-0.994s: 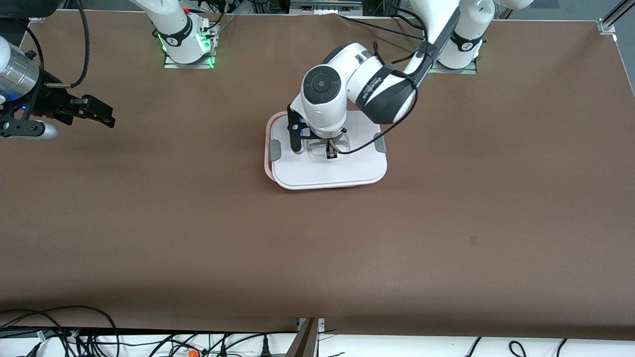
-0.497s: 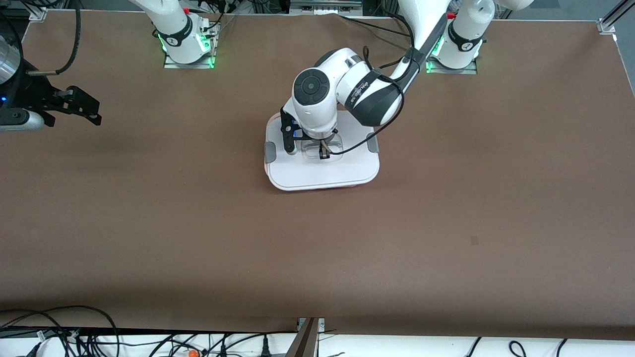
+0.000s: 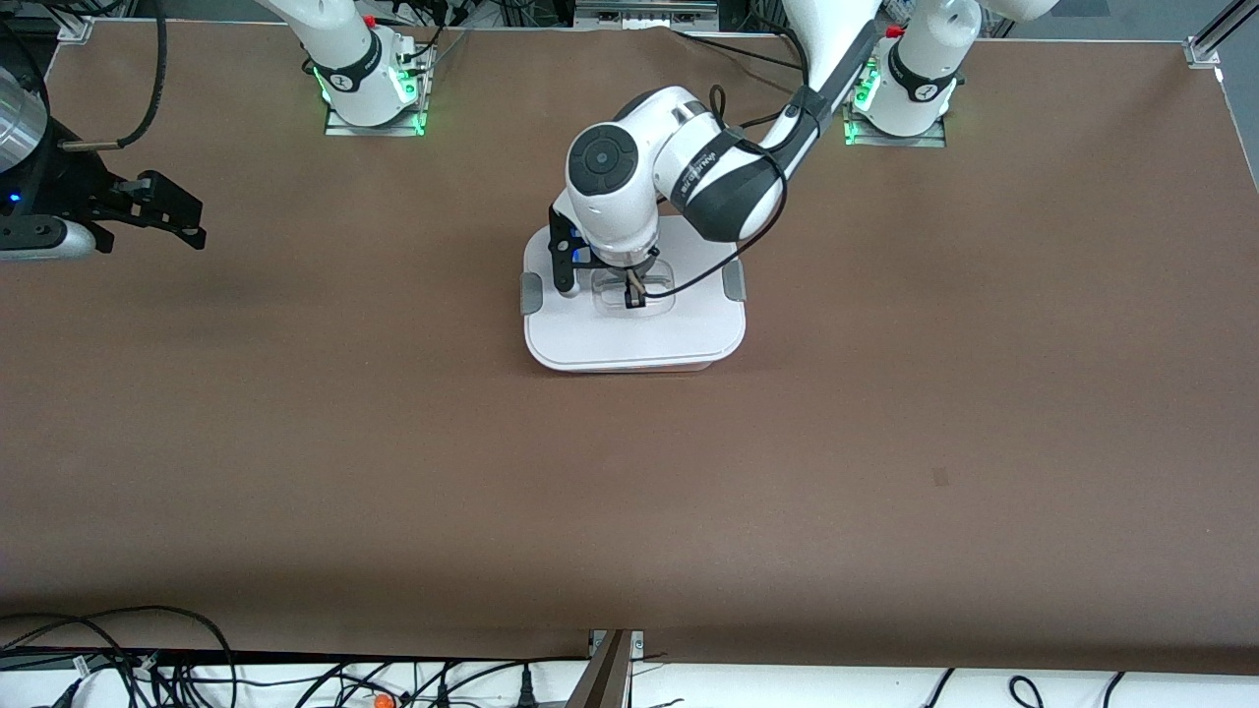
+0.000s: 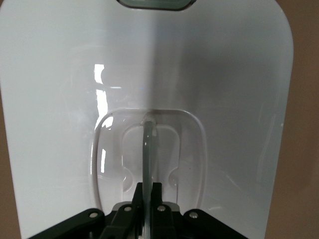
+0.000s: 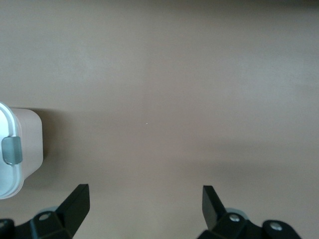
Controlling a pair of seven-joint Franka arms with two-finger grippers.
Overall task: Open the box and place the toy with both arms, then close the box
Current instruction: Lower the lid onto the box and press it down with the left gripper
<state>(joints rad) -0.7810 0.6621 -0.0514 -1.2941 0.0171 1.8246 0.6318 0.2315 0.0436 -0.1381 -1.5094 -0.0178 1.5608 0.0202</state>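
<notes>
The box point(image 3: 634, 315) sits mid-desk point(image 3: 885, 413), nearer the arms' bases than the front camera, its white lid point(image 4: 149, 74) on, a grey clip point(image 3: 531, 293) at each side. The left pincer point(image 3: 634, 292) is clenched on the lid's handle point(image 4: 148, 149). The right pincer point(image 3: 162, 211) hangs released over the desk's right-arm end, waiting.

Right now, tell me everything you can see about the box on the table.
The box is a rounded-rectangular plastic container: a pale pink tub, mostly hidden under a glossy white lid. A grey clip sits on each short side. The lid lies flat on the tub, covering it. In the lid's centre is a recessed well with a thin handle standing up. The left gripper reaches straight down, its fingers shut on that handle. The box sits mid-table, between the two arm bases and nearer them than the front camera. Its contents are hidden.
</notes>
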